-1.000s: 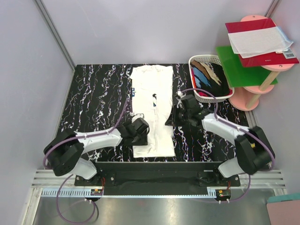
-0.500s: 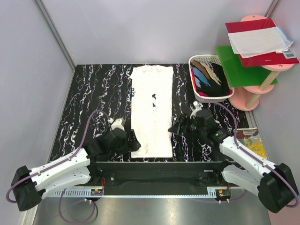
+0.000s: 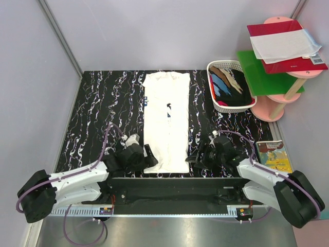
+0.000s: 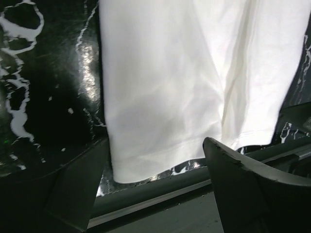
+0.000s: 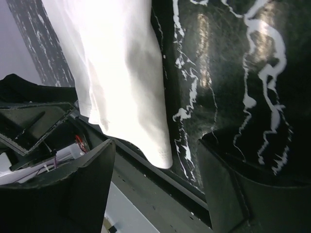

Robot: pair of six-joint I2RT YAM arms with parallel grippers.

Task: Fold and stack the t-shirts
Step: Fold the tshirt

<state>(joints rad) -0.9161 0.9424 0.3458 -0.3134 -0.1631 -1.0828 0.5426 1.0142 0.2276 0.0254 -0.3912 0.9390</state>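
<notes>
A black bench veined with white stands in a corner of pale grey walls, a slim metal strip running down the left seam, all under soft, even light. At the right a pink round-tiered stand carries a green board and a red folder under a white sheet. A ridged metal rail borders the bench's near edge, with a dull steel surface below it.

Black marbled table — white t-shirt
</notes>
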